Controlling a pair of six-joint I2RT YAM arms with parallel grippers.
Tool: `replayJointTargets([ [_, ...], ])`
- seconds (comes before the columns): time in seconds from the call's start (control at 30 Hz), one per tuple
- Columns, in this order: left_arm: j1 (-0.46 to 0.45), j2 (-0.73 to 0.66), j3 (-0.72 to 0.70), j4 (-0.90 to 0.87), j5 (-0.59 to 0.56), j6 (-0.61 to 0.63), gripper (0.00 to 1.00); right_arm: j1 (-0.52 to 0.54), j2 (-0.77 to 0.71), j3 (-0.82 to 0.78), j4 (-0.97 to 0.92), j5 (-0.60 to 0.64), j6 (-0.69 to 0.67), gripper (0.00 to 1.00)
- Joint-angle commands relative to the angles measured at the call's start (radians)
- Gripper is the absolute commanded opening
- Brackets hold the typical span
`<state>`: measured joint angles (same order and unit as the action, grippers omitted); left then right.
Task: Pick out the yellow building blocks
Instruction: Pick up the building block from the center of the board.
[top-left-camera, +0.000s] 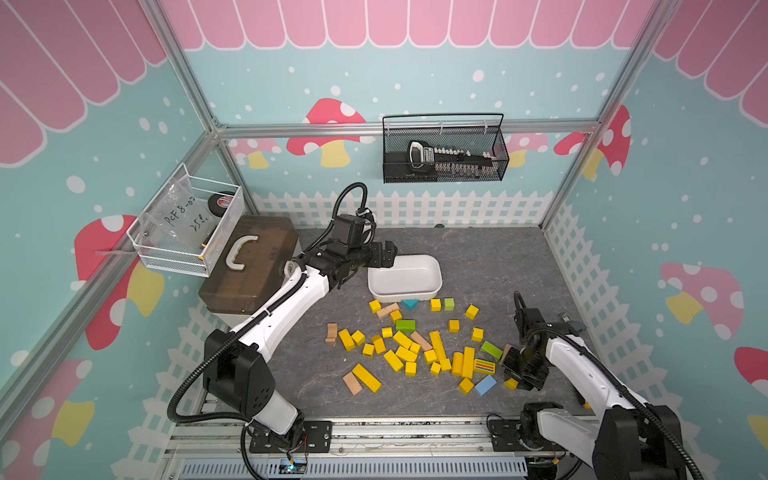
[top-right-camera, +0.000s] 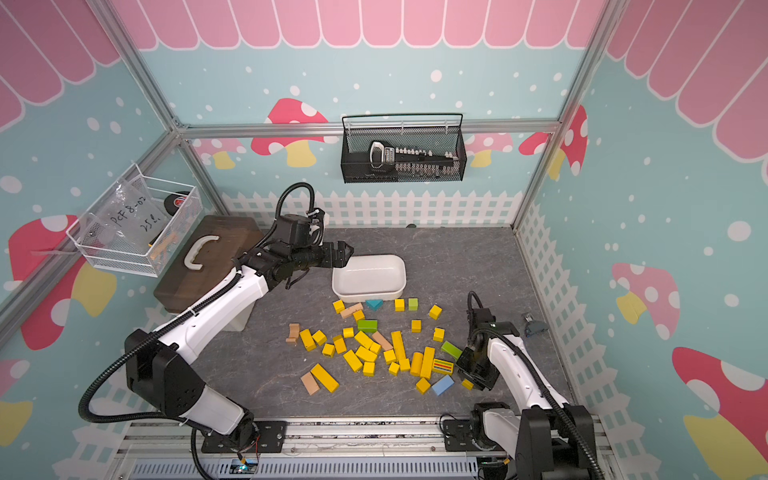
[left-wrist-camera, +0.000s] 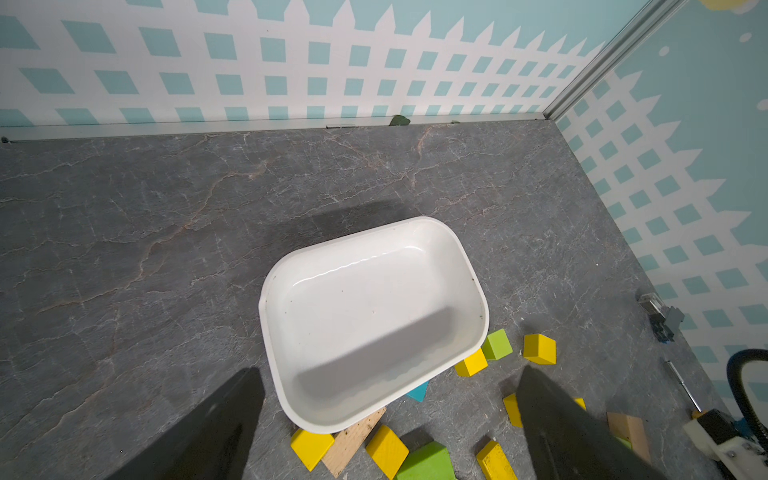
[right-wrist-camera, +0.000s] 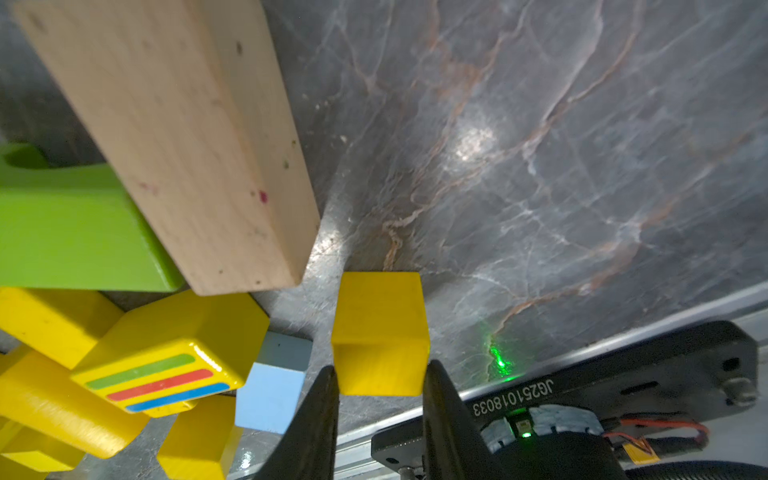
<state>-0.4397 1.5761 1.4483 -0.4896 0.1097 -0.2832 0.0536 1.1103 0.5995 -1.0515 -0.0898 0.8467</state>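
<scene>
Yellow blocks (top-left-camera: 438, 349) lie scattered across the grey surface (top-left-camera: 498, 270), mixed with other colours; none is in the white tub (top-left-camera: 390, 296) just beyond them. Right hand (right-wrist-camera: 381, 372) pinches a cube (right-wrist-camera: 380, 316) at the pile's near right edge, nearly closed, gripping only one end, so lifting may let it twist or slip free. Left hand (left-wrist-camera: 388, 374) hangs wide open and empty above the tub's left end.
</scene>
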Motion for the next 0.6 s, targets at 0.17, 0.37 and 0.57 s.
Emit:
replayJointTargets([
  [0.17,0.004,0.001,0.021,-0.005,0.016,-0.010,1.00,0.003,0.025,-0.006,0.027,0.015,-0.008,0.38],
  [0.37,0.007,0.004,0.021,-0.005,0.015,-0.007,1.00,0.003,0.030,-0.025,0.050,0.010,-0.011,0.32],
  [0.57,0.021,0.007,0.023,-0.004,0.024,-0.010,1.00,0.003,-0.011,0.011,0.035,0.006,-0.068,0.15],
])
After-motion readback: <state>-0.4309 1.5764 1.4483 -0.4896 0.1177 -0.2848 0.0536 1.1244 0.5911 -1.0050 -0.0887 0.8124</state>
